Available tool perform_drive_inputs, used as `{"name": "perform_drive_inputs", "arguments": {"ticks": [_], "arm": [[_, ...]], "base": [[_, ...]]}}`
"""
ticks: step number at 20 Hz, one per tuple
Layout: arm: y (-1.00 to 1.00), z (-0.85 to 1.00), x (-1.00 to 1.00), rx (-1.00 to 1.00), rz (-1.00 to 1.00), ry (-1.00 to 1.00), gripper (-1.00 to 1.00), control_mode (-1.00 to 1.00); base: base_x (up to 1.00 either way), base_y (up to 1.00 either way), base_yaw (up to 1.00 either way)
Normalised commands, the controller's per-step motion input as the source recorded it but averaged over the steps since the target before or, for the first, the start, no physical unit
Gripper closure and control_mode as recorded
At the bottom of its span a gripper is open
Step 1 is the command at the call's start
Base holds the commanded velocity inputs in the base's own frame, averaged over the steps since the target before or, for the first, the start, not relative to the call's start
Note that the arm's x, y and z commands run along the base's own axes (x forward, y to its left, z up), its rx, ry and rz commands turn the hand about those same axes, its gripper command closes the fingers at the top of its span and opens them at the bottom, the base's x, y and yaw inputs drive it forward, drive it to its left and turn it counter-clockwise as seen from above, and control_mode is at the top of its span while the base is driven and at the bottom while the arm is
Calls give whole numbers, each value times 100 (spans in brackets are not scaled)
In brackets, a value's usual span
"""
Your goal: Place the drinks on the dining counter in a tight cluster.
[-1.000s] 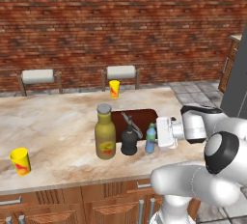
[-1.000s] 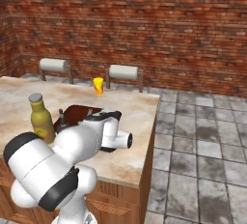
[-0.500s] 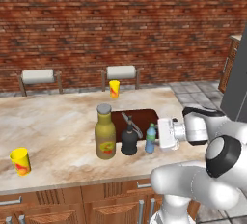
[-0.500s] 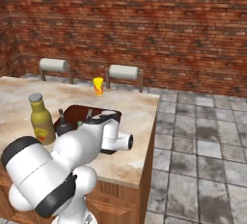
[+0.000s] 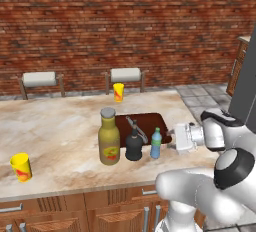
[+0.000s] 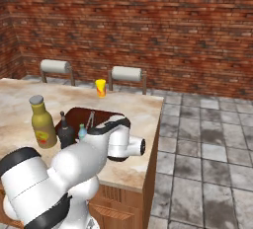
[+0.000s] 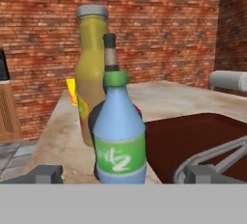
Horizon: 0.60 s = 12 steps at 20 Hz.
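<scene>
Far left on the dining counter [image 5: 60, 131], near its front edge: a yellow cup [image 5: 21, 167] with red marks, standing upright, well apart from everything else. Behind the counter, against the brick wall: two stools [image 5: 41, 80], the second one just behind another yellow cup [image 5: 118, 92] at the far edge of the marble top.

Middle of the counter, along the near rim of the dark red-brown board [image 5: 160, 125]: three bottles upright in a close row. Leftmost, the tall olive-yellow bottle [image 5: 109, 137] with grey cap and red-yellow label. Just right of it, the squat black bottle [image 5: 134, 143] with narrow neck, near it but not clearly touching. Right again, the small blue bottle [image 5: 156, 144] with green cap, just beside the black one. Grey tongs lying on the board behind them.

Right of the row: the gripper [image 5: 176, 139], level with the blue bottle, pointed leftward at it, close but apart. Jaws spread wide, nothing between them; in the hand view both finger tips [image 7: 44, 174] low at either side, the blue bottle standing centred ahead, black and olive-yellow bottles lined up behind it.
</scene>
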Motion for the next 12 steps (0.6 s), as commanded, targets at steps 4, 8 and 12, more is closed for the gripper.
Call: {"name": "perform_drive_inputs", "arguments": {"ticks": [4, 8, 12], "arm": [[-4, 31, -47, 0, -10, 7, -100, -100], [0, 43, -47, -9, -8, 9, -100, -100], [0, 46, -50, -11, -11, 6, -100, -100]], "base": [[0, 0, 0], [0, 0, 0], [0, 0, 0]]}}
